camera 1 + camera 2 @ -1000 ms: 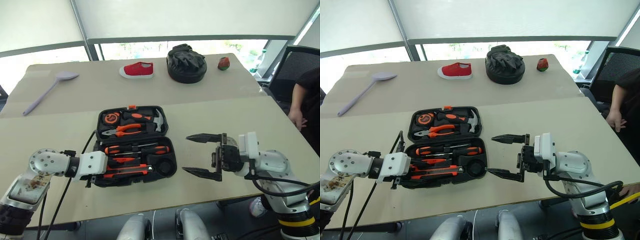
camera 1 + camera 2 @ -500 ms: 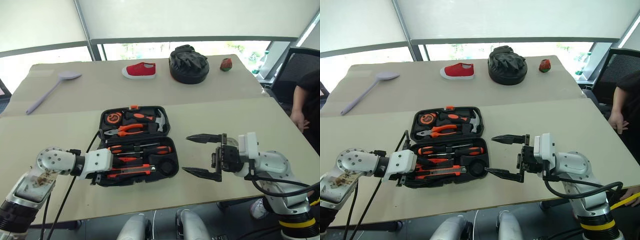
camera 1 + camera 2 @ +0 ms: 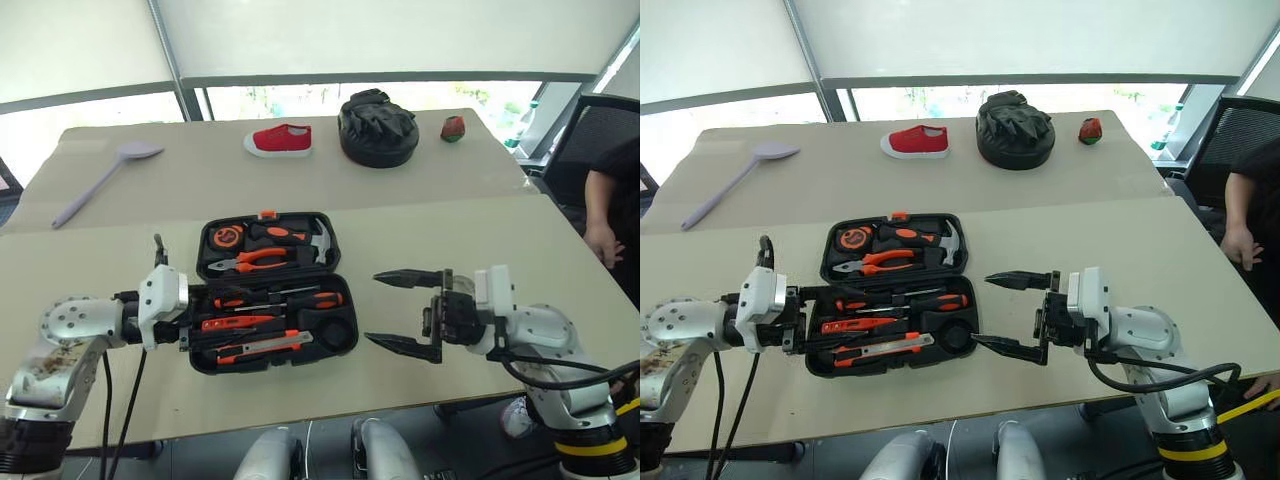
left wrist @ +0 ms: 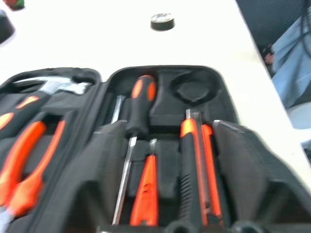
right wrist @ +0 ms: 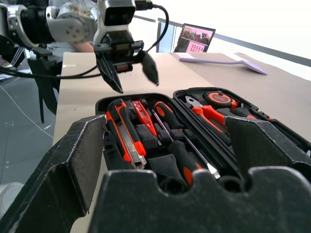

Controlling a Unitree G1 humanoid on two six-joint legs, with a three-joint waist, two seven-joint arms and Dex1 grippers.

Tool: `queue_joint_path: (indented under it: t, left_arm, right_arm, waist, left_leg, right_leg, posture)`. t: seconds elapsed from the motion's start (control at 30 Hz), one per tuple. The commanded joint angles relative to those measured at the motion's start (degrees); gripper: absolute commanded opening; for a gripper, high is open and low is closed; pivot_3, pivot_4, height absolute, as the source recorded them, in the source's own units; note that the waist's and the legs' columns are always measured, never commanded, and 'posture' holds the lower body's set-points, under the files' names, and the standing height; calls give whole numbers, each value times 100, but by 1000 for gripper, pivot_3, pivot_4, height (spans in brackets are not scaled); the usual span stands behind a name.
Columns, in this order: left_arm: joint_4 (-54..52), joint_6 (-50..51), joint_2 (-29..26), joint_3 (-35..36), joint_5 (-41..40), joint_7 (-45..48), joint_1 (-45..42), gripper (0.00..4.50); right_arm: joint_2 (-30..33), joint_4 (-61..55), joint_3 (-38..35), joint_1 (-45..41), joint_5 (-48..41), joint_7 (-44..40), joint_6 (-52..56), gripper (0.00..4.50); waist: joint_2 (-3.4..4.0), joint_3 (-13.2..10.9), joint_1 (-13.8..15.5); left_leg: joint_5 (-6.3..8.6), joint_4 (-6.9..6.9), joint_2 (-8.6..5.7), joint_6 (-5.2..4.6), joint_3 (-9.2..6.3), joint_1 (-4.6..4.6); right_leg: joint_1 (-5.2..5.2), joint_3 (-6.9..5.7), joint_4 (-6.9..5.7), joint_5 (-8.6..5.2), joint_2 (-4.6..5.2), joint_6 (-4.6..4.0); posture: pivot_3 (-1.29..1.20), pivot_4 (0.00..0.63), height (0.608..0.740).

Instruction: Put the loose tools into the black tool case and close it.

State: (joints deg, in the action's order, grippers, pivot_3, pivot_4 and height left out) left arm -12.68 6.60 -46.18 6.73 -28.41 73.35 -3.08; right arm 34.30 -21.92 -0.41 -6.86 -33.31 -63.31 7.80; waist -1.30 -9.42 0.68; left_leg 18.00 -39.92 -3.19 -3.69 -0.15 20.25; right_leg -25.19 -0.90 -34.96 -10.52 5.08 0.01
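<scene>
The black tool case [image 3: 340,345] lies open in the middle of the table. Its near half holds two black-and-orange screwdrivers [image 3: 290,298], a slim red-orange screwdriver [image 3: 235,322] and the orange-black utility knife [image 3: 265,347], which lies slightly askew. A small grey tape roll [image 4: 162,21] sits on the table beyond the case's right end. My left gripper [image 3: 195,318] hovers at the case's left end, open and empty, as the right wrist view also shows [image 5: 130,73]. Just right of the case, my right gripper [image 3: 373,308] stands wide open with nothing in it.
The far half of the case holds pliers [image 3: 255,260], a tape measure [image 3: 222,237] and a hammer [image 3: 318,240]. At the back lie a lilac spoon [image 3: 105,180], a red shoe [image 3: 278,139], a black bundle of gloves [image 3: 377,128] and a small red object [image 3: 452,127]. A person [image 3: 610,200] stands at the right.
My left gripper has lifted off the near half of the case and drawn back to its left end. The utility knife now lies more askew. The right gripper has stayed still.
</scene>
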Motion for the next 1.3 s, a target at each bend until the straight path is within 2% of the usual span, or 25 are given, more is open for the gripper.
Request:
queue_joint_path:
  t: [0.03,0.17,0.47,0.63,0.77,0.83,1.0,1.17,1.3]
  left_arm:
    - [109,-537,127,-312,343,149,151,1416]
    - [376,-814,219,-516,701,26,205,44]
    - [672,-714,376,-804,1188,-473,117,44]
    - [337,630,284,-1067,1114,-816,319,44]
    - [186,1685,254,-1263,1210,-1275,311,44]
    - [189,1891,242,-1346,1277,-1386,290,44]
    - [237,2154,276,-1379,1188,-1525,313,44]
    - [362,1809,344,-1374,1167,-1465,362,44]
    - [318,493,702,-1048,745,-922,391,44]
  right_arm:
    - [-30,-80,-114,0,63,100,-171,4500]
    - [34,-112,-181,25,51,94,-130,4500]
    - [142,-239,-232,147,-25,125,-59,4500]
    - [190,-300,-238,184,-88,120,8,4500]
    - [188,-323,-239,170,-105,141,43,4500]
    - [182,-332,-230,157,-106,153,57,4500]
    - [171,-345,-234,161,-116,173,59,4500]
    - [161,-357,-231,189,-120,202,62,4500]
    - [165,-368,-248,225,-130,229,64,4500]
  waist:
    - [1,1,0]
    - [1,0,-7]
    - [4,2,26]
    - [10,6,38]
    - [23,9,41]
    - [47,26,43]
    - [86,51,54]
    - [106,64,56]
    - [111,66,69]
  left_leg:
    - [0,0,0,0,0,-1]
    - [0,2,3,0,0,-2]
    - [0,0,1,-1,-1,-5]
    - [-22,-2,1,-2,-1,-11]
    - [-33,0,4,-1,-2,-60]
    - [-32,8,6,-1,-2,-101]
    - [-33,10,7,1,-2,-104]
    - [-34,12,7,2,-3,-104]
    - [-34,13,8,2,-3,-97]
  right_leg:
    - [0,0,-1,0,0,0]
    - [-3,2,-2,0,-3,-2]
    - [6,0,-3,1,6,-1]
    - [18,1,-3,0,9,4]
    - [70,1,-3,-24,8,52]
    - [111,4,1,-33,11,65]
    - [108,3,-4,-41,12,78]
    - [108,5,-5,-41,12,77]
    - [102,5,-1,-41,16,77]
  posture:
    - [0,150,740]
    - [0,150,740]
    - [0,150,740]
    - [0,150,740]
    - [0,150,740]
    - [0,150,740]
    - [0,150,740]
    - [0,150,740]
    - [0,150,740]
